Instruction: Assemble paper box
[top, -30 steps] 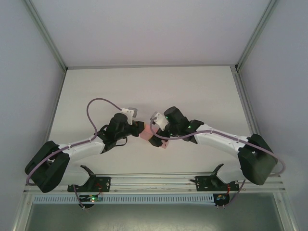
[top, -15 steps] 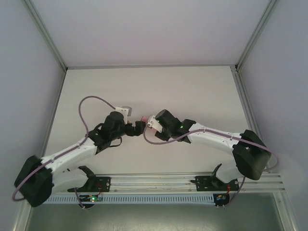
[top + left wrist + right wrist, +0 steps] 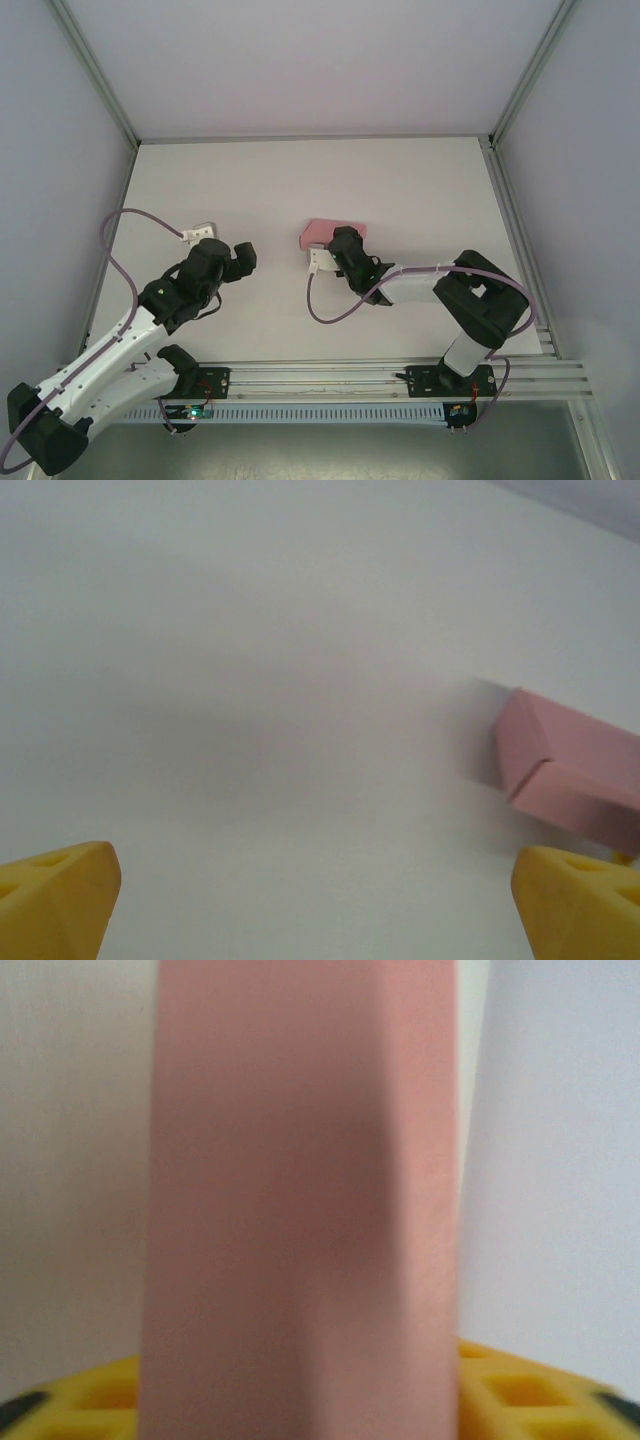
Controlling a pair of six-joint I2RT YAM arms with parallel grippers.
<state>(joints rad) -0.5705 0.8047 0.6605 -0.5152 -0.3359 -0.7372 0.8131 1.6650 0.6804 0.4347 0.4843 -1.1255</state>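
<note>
From above, we see the small pink thin-card paper box point(image 3: 335, 230) held up off the white desk point(image 3: 420, 190). The right claw point(image 3: 338, 246) sits right at its near edge, and the left claw point(image 3: 240, 256) is well apart on the left. On the left wrist, we've got yellow fingertips point(image 3: 60, 895) spread wide, with the folded-up box off to the right. On the right wrist, blurred pink card runs between yellow fingers point(image 3: 530, 1400), clamped.

A plain white table point(image 3: 400, 190) stands between pale grey walls point(image 3: 60, 150), with aluminium frame rails point(image 3: 320, 372) along its near edge.
</note>
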